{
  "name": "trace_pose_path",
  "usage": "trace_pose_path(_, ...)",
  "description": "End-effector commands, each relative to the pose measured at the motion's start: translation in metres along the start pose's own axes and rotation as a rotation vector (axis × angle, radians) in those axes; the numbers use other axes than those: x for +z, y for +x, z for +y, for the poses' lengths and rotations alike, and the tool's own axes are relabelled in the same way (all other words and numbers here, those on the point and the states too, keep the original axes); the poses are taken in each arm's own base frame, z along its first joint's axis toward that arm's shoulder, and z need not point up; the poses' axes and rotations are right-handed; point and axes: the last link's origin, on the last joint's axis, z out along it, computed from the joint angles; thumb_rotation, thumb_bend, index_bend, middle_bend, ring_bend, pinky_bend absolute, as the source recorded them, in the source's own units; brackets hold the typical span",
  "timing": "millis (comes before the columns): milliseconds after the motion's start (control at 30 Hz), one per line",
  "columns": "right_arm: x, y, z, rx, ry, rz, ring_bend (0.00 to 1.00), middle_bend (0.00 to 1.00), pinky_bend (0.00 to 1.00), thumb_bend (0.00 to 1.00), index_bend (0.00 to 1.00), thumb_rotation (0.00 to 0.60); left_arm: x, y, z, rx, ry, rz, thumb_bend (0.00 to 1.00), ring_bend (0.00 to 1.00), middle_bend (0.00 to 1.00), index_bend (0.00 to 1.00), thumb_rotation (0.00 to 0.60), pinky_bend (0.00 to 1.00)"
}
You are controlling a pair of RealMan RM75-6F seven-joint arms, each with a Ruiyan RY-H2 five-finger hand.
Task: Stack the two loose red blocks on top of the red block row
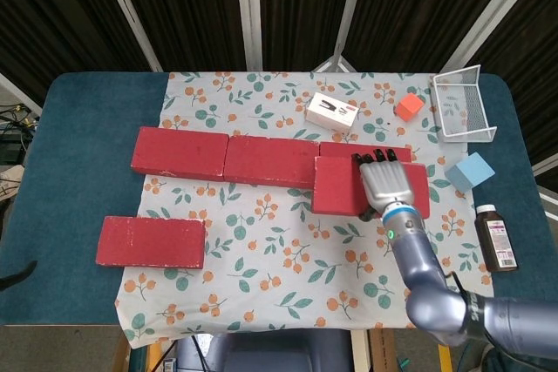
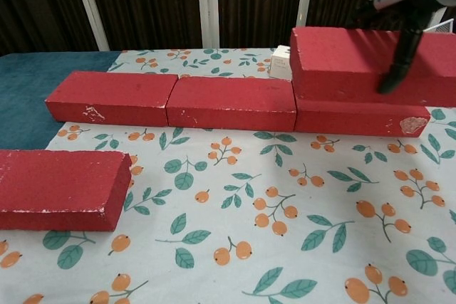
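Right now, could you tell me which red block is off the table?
The red block in the right hand, held above the row's right end; the other loose block lies on the cloth.
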Motion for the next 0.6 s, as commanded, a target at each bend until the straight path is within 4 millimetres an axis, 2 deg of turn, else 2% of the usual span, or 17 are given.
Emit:
trace_pose_path(33, 0.031, 0.035, -0.044, 0.024, 0.011, 0.012, 0.06, 0.26, 0.00, 0.05, 0.42, 0.600, 0.001, -0.001, -0.001, 0.005, 0.013, 0.003, 0.00, 0.00, 0.00, 0.08, 0.600, 0.05)
trace_pose_path(200, 0.057, 0.038, -0.062, 0.041, -0.014, 0.010, 0.06, 0.26, 0.00, 0.05, 0.42, 0.600, 0.006, -0.004, -0.003, 0.023, 0.040, -0.004, 0.00, 0.00, 0.00, 0.08, 0.600, 0.05)
trace_pose_path(367, 0.075, 0.024, -0.072, 0.020, -0.012, -0.001, 0.06, 0.26, 0.00, 0.05, 0.42, 0.600, 0.008, -0.006, -0.004, 0.037, 0.055, -0.007, 0.00, 0.00, 0.00, 0.08, 0.600, 0.05)
trace_pose_path(600, 0.095, 0.008, -0.076, -0.008, -0.019, -0.021, 0.06, 0.26, 0.00, 0.05, 0.42, 0.600, 0.010, -0.009, -0.002, 0.056, 0.060, -0.014, 0.00, 0.00, 0.00, 0.08, 0.600, 0.05)
